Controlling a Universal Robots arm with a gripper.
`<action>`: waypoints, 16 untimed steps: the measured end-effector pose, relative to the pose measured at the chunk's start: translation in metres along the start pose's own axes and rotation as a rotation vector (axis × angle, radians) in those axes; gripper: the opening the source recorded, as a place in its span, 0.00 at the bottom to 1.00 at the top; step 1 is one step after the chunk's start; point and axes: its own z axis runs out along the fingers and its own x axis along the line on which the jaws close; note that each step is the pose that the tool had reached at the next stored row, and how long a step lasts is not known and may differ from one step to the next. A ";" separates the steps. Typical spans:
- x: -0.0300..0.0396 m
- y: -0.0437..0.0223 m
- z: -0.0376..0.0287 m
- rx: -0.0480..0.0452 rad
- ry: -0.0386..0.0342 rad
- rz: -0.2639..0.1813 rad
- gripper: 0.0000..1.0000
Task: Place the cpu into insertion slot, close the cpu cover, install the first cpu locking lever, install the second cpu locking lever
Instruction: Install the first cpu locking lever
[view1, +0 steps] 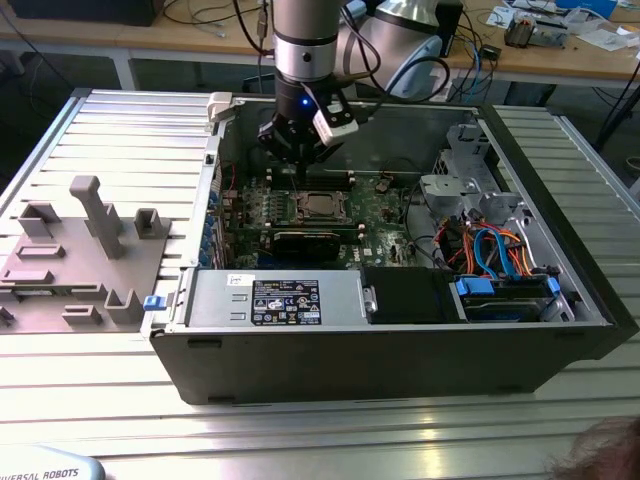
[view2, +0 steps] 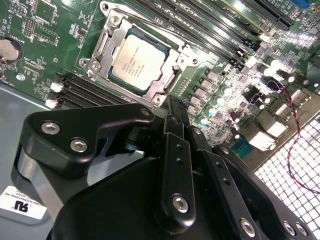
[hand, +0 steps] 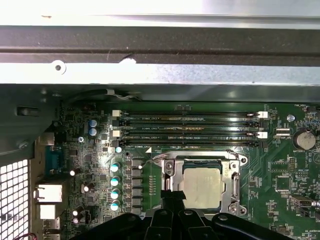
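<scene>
While computer case (view1: 400, 330) sits open on ridged metal tabletop (view1: 110, 130), fingers (view2: 172, 107) pressed together, empty, beside cpu (view2: 140, 64) under cpu cover (view2: 112, 37). Cluttered wooden benches (view1: 540, 60) behind.

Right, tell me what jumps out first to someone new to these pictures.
The silver cpu sits in the insertion slot with the cpu cover down around it, amid the green circuit board. The black gripper hangs just beside that socket. In the exterior view the arm reaches into an open computer case.
</scene>
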 end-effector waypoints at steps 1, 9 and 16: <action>0.0002 0.0000 0.0000 0.0000 0.0000 0.000 0.11; 0.0024 0.0000 0.0001 0.0000 0.0000 0.000 0.11; 0.0047 0.0000 0.0003 0.0000 0.0000 0.000 0.11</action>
